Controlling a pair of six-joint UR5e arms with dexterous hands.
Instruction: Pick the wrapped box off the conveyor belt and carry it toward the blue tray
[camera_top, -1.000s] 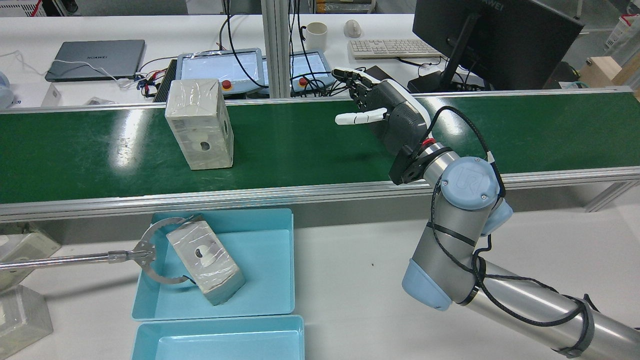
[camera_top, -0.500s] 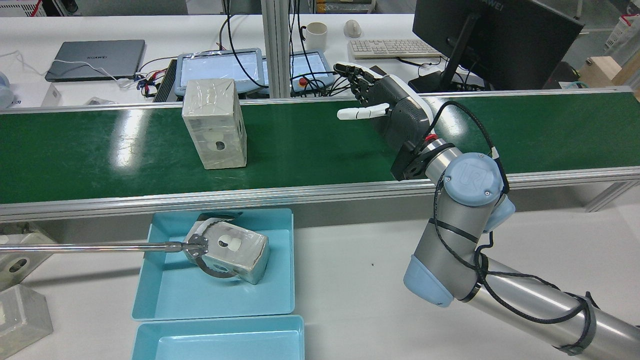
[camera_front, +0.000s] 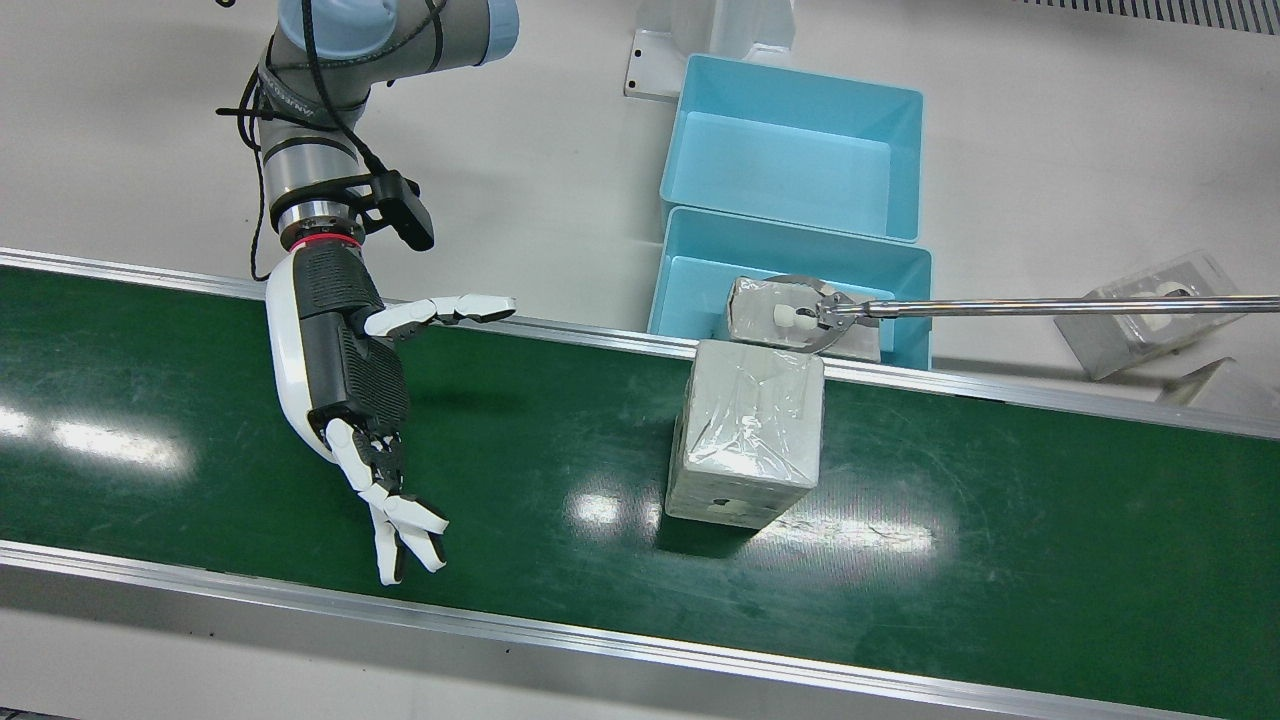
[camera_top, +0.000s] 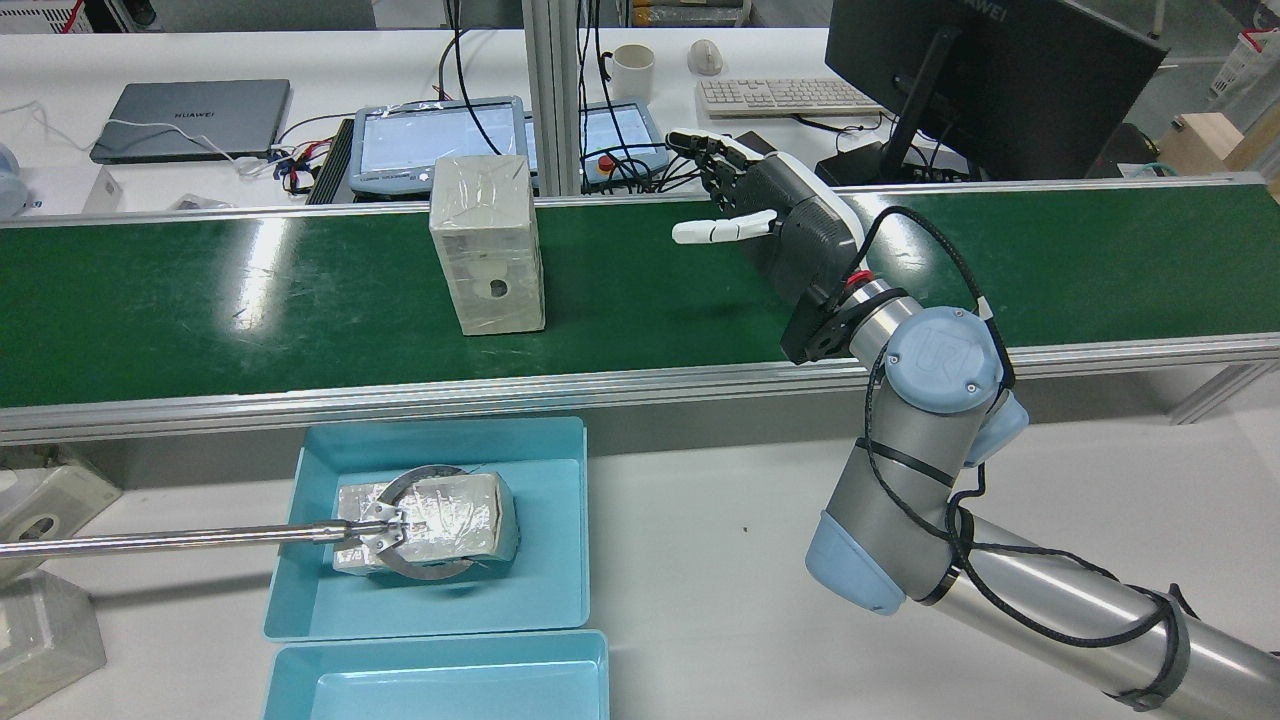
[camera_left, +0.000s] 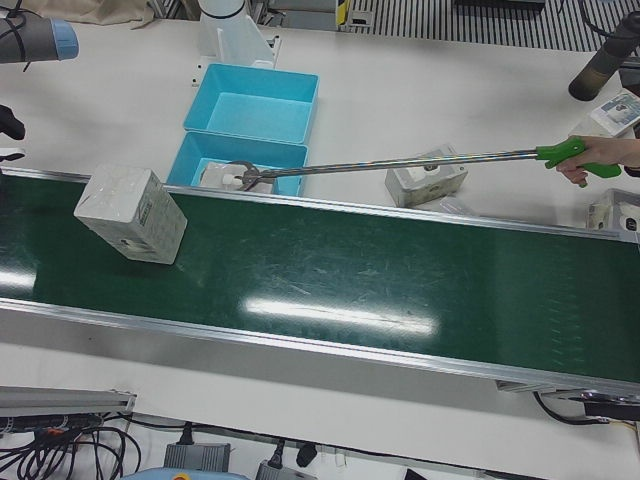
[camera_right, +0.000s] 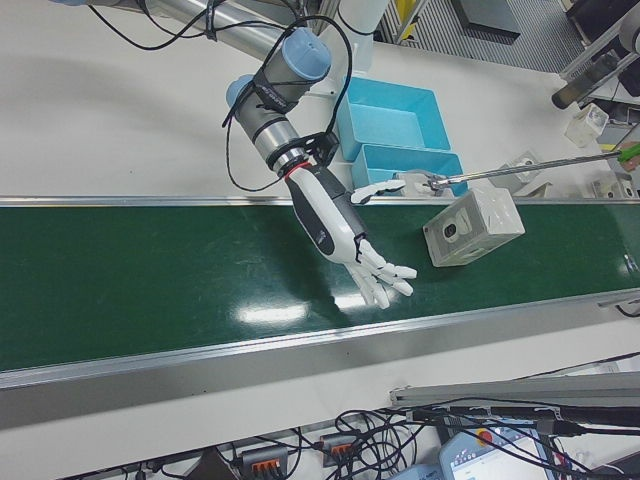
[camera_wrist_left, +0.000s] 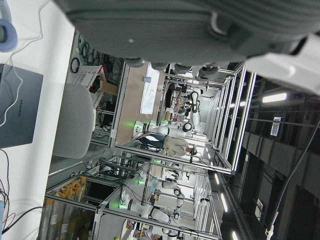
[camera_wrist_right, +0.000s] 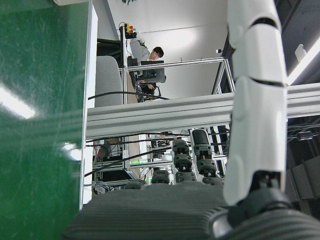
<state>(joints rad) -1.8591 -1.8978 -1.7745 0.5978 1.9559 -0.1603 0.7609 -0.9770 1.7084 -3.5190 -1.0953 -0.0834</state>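
Observation:
A wrapped grey box (camera_top: 488, 245) stands upright on the green conveyor belt (camera_top: 200, 300); it also shows in the front view (camera_front: 745, 440) and the right-front view (camera_right: 472, 228). My right hand (camera_top: 770, 215) is open above the belt, fingers spread, palm facing the box, a clear gap to its right in the rear view. It also shows in the front view (camera_front: 345, 380). The blue tray (camera_top: 560, 560) sits on the table below the belt. Of my left hand (camera_wrist_left: 175, 30) only the palm shows, in its own camera.
A person's long grabber tool (camera_top: 180, 541) clamps a second wrapped box (camera_top: 425, 520) inside the blue tray. A second blue tray (camera_top: 440, 680) sits nearer the robot. More wrapped boxes (camera_top: 40, 630) lie at the table's left edge.
The box on the belt has travelled right in the rear view, closer to my right hand. The grabber tool has turned the other box flat in the tray. My right hand barely moved.

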